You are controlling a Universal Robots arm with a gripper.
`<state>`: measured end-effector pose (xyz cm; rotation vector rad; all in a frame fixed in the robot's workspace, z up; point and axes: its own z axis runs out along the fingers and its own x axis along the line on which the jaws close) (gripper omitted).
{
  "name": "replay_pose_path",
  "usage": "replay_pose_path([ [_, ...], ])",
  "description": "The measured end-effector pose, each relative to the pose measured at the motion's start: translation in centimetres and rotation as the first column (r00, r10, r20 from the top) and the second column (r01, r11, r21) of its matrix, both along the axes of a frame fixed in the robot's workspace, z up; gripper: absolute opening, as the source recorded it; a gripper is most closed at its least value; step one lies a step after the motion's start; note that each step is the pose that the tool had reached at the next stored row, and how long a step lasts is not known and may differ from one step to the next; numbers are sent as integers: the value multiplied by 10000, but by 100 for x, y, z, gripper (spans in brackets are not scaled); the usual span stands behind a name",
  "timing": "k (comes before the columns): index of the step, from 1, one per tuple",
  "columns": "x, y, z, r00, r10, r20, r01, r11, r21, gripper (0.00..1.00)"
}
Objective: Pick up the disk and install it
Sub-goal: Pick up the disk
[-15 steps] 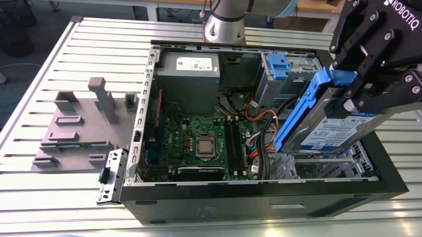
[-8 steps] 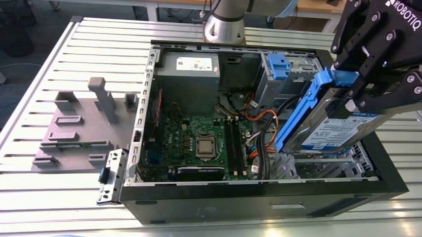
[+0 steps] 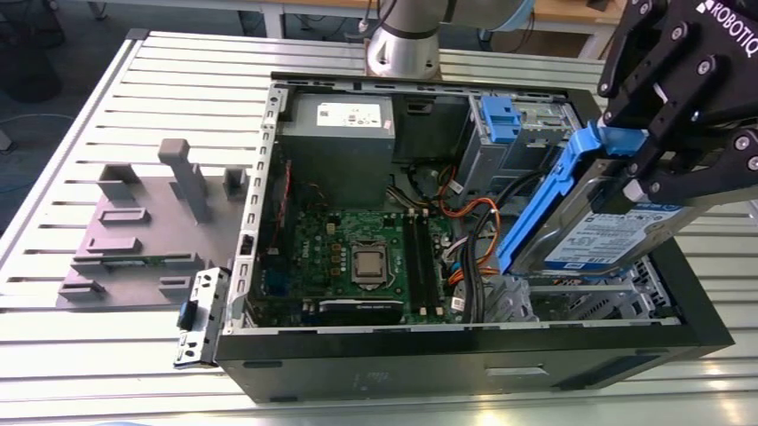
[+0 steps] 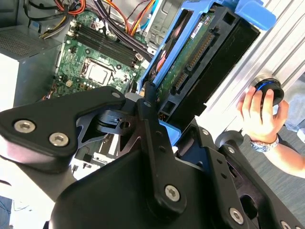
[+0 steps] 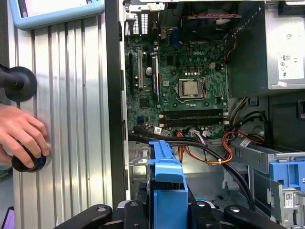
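Disk [image 3: 598, 238], a flat silver metal hard drive with a white-and-blue label and a blue plastic frame, hangs tilted over the drive-bay end of the open black computer case [image 3: 474, 353]. The black pincer [image 3: 645, 177] is clamped on its frame, probably so it can slide in edgewise. Orange and black cables [image 3: 466, 206] crowd that corner. A person's hand [image 5: 21, 133] rests on a black knob [image 5: 21, 164] on the ribbed metal table [image 3: 95, 355].

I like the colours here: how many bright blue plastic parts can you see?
2. One is the frame around the disk held by the tool over the open computer case; the other, a blue latch piece, sits on the case's drive cage. Others may be hidden.
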<state>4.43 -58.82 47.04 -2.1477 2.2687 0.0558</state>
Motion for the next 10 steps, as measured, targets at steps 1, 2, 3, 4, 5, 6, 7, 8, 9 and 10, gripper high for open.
replay_pose_path([
  [1,3,0,-1,10000,0,0,0,10000,0,36],
  [2,5,0,-1,10000,0,0,0,10000,0,36],
  [3,8,0,-2,10000,0,0,0,10000,0,36],
  [4,10,0,-2,10000,0,0,0,10000,0,36],
  [5,13,0,-3,10000,-1,0,1,10000,-1,36],
  [6,15,0,-3,10000,0,0,0,10000,0,36],
  [7,18,0,-4,10000,0,0,0,10000,0,36],
  [8,20,0,-4,10000,0,0,0,10000,0,36],
  [9,23,0,-5,10000,0,0,0,10000,-1,36],
  [10,25,0,-6,10000,0,0,0,10000,-1,36],
])
